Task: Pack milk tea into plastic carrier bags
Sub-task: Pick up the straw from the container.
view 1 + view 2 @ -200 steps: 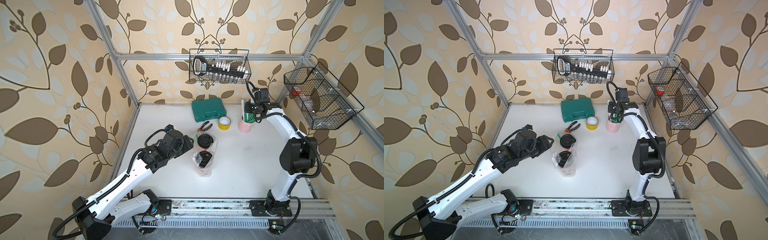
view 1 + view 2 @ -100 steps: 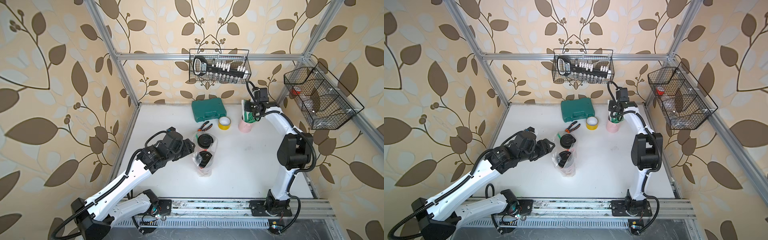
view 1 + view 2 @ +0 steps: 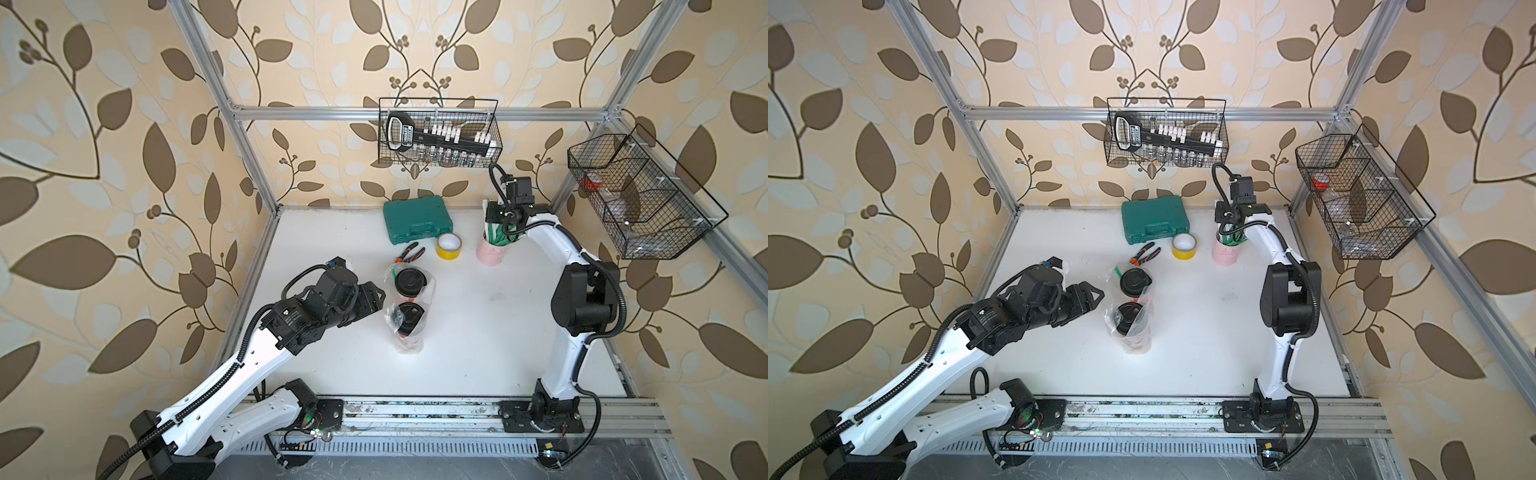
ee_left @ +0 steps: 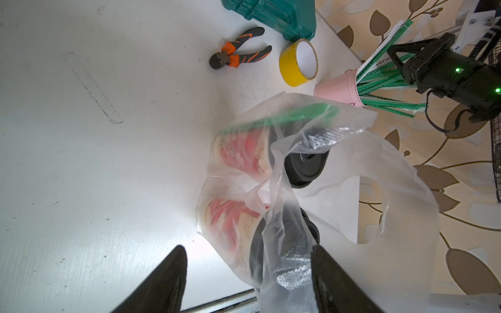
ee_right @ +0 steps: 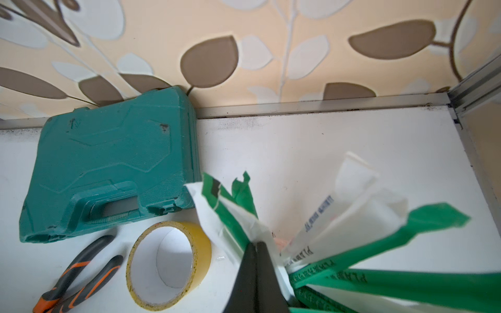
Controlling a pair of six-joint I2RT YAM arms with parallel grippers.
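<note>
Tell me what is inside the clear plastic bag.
Two red cups with black lids stand inside the bag, and a green straw shows through the film. The bag's floor beneath them is covered.

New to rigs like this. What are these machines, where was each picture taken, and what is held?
Two white robot arms stand at a white table. Two pictures look down from above, nearly alike; two come from cameras on the wrists. In the middle, two red cups stand inside a clear bag; the left gripper is open at it, gripping nothing. The right gripper is shut on a wrapped straw in the pink cup. Tape roll, pliers and a green case sit behind.
</note>
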